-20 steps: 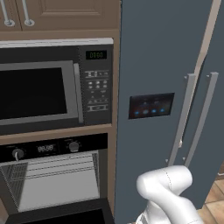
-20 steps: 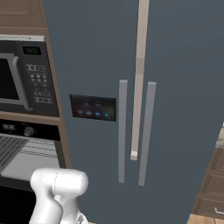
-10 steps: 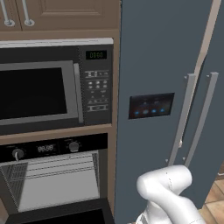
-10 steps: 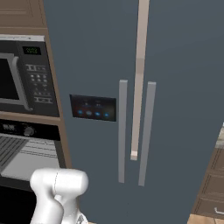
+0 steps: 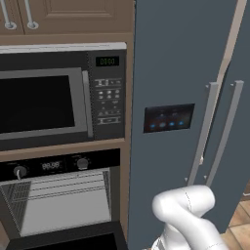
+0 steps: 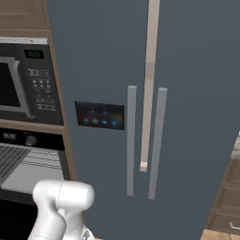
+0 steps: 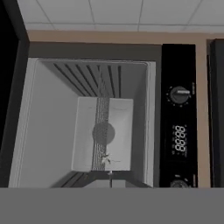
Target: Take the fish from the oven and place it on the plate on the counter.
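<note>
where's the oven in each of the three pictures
Left base view: oven, door open, lower left under the microwave.
Right base view: oven at the left edge, beside the fridge.
Hand view: oven rolled sideways, centre.
Shared landmark: its knob.

The oven (image 5: pixel 63 195) has a glossy black control strip and a matt grey metal-looking cavity with ribbed walls. The microwave (image 5: pixel 58 97) is brushed silver around dark glass. The fridge (image 6: pixel 154 117) is smooth matt blue-grey; cabinets (image 5: pixel 73 14) look wooden.
</note>
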Available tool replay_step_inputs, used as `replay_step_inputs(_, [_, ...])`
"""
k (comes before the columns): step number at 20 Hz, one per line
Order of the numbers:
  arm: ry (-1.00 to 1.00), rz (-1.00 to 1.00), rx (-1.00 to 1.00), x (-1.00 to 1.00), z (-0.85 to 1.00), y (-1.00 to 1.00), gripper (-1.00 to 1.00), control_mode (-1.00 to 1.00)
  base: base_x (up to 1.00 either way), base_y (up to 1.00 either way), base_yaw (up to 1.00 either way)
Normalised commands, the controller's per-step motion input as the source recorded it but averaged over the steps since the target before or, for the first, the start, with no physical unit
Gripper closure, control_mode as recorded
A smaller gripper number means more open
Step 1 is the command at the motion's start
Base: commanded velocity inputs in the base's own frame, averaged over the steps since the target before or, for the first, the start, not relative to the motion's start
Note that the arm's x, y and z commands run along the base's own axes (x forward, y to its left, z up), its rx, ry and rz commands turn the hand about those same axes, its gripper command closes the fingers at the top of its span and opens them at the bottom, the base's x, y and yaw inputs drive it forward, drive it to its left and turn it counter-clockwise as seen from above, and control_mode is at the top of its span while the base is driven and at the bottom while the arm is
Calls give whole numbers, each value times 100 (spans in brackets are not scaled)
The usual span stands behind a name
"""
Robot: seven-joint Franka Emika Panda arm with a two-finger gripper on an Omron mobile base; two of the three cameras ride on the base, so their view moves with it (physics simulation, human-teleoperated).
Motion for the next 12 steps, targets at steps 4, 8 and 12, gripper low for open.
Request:
replay_step_inputs(4, [22, 0, -1, 68, 22, 6, 100, -100, 0, 0, 0])
replay_step_inputs(8, [18, 2, 0, 23, 73, 0, 100, -100, 0, 0, 0])
replay_step_inputs(12, [4, 2, 0, 15, 23, 1, 100, -100, 0, 0, 0])
